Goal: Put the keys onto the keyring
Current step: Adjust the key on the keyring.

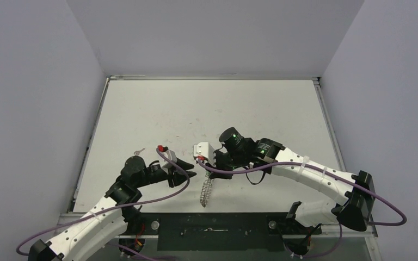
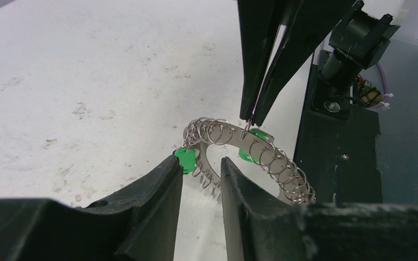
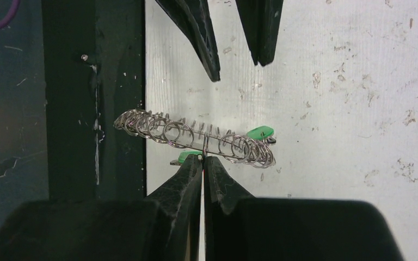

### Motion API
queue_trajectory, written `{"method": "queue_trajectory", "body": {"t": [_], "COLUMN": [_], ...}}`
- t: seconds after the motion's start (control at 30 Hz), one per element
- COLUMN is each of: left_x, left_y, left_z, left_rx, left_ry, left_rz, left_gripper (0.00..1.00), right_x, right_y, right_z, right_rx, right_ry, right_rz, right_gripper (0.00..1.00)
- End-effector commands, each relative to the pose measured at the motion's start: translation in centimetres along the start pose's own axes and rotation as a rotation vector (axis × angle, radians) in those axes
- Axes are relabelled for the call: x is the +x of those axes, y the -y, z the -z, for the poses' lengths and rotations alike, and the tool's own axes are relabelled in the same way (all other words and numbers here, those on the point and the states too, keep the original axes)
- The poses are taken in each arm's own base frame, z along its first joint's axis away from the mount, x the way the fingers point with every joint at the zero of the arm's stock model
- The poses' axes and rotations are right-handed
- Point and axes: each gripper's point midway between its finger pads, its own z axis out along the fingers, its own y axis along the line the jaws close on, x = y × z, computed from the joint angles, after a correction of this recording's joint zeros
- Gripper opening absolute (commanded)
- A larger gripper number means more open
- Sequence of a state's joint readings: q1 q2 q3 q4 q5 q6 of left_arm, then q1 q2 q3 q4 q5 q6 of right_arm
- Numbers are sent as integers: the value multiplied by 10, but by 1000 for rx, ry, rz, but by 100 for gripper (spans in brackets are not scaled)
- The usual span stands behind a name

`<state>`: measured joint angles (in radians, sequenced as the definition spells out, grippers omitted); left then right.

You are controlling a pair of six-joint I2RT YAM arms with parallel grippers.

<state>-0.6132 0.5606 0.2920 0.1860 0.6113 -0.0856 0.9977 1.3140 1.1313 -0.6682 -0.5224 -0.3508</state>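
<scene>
The keyring (image 1: 206,191) is a silver hoop rimmed with small wire loops. It hangs on edge from my right gripper (image 1: 211,167), near the table's front edge. In the right wrist view the right gripper (image 3: 203,161) is shut on the keyring (image 3: 158,126). Two green key heads hang on it, one by the jaws (image 3: 188,156) and one further off (image 3: 261,132). My left gripper (image 2: 202,166) is open, its tips still a little short of the keyring (image 2: 283,168) and its green key heads (image 2: 185,159). One small loose key (image 1: 139,152) lies on the table left of the arms; its colour is unclear.
The black front strip of the bench (image 1: 212,225) runs just under the hanging ring and shows in both wrist views (image 2: 337,136) (image 3: 92,109). The white tabletop (image 1: 212,109) is scuffed. Grey walls close in the left, right and far sides.
</scene>
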Motion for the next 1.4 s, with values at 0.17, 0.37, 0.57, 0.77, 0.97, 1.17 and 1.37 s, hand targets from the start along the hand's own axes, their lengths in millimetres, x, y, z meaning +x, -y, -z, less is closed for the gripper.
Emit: {"method": "queue_trajectory", "body": {"t": [0.17,0.37,0.57,0.77,0.97,1.17,1.37], "left_x": [-16,-16,-13,-10,-9,-12,-18], "left_y": [36,44,43,47,49,49,47], "left_z": [-35,-41,-45,-49,-54,-54,-53], "left_rx": [193,234,234,260,277,271,254], "left_ry": [103,130,117,99,89,103,127], "left_rz": [-137,-161,-164,-165,-189,-197,-212], "left_gripper": [29,29,12,11,16,13,1], "right_x": [-25,-27,-30,-32,-33,-31,-32], "right_y": [4,3,2,3,3,4,3], "right_z": [23,23,23,23,22,19,19], "right_rx": [33,27,23,22,18,21,14], "right_ry": [81,89,98,106,106,96,97], "right_rz": [42,43,41,34,29,24,28], "right_gripper": [0,0,0,0,0,0,0]}}
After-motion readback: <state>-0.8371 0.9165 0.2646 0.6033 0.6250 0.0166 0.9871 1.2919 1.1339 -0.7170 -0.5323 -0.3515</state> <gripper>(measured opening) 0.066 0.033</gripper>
